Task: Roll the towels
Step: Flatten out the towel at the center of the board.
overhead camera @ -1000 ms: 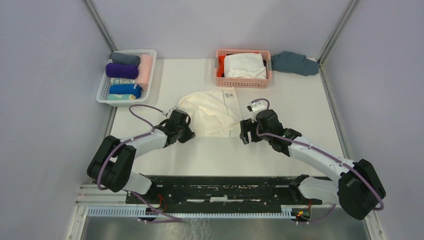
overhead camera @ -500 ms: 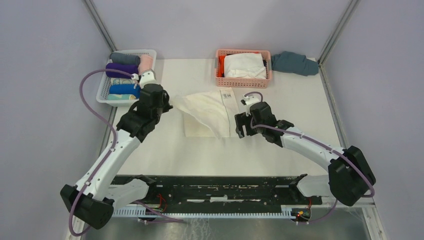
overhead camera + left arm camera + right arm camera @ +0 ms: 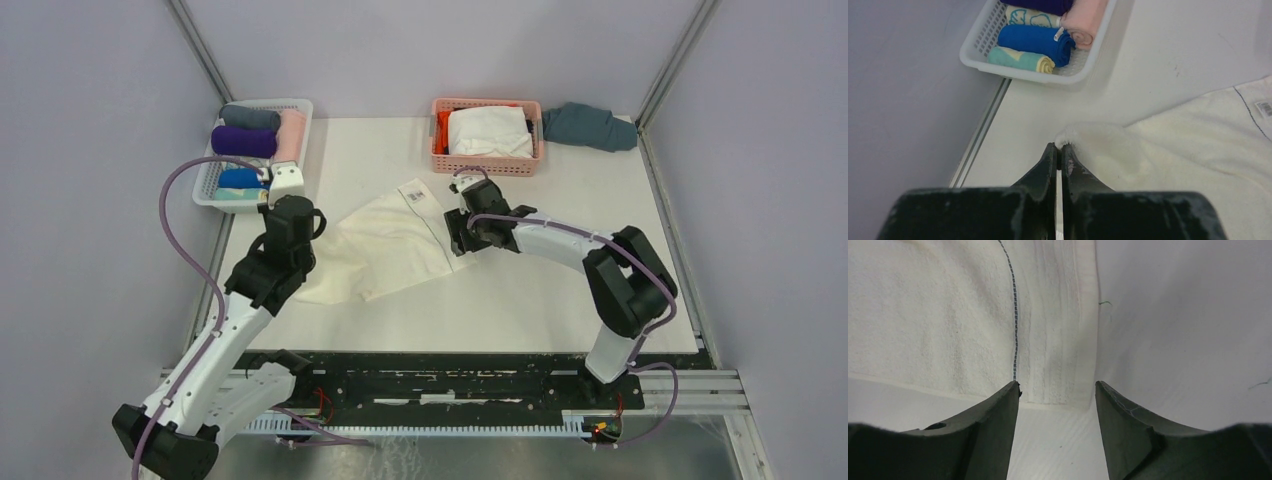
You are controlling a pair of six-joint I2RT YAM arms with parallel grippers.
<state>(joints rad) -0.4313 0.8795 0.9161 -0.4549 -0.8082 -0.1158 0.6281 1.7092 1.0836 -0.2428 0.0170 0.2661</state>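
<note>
A cream towel (image 3: 385, 250) lies spread on the white table, with its label near the back. My left gripper (image 3: 308, 222) is shut on the towel's left corner. In the left wrist view the closed tips (image 3: 1060, 147) pinch a fluffy fold of the towel (image 3: 1198, 145). My right gripper (image 3: 462, 235) is open at the towel's right edge. In the right wrist view its jaws (image 3: 1057, 387) stand wide, low over the table, with the towel's hemmed corner (image 3: 1063, 365) between the tips and not gripped.
A white basket (image 3: 205, 190) with several rolled towels stands at the back left, close to my left gripper; it also shows in the left wrist view (image 3: 1018, 75). A pink basket (image 3: 487, 165) with unrolled cloths stands at the back centre. A grey-blue towel (image 3: 590, 125) lies beside it.
My left gripper swung from the towel's near edge up and left, dragging a corner, and the bunched towel spread out leftward. My right gripper moved back and left along the towel's right edge.
</note>
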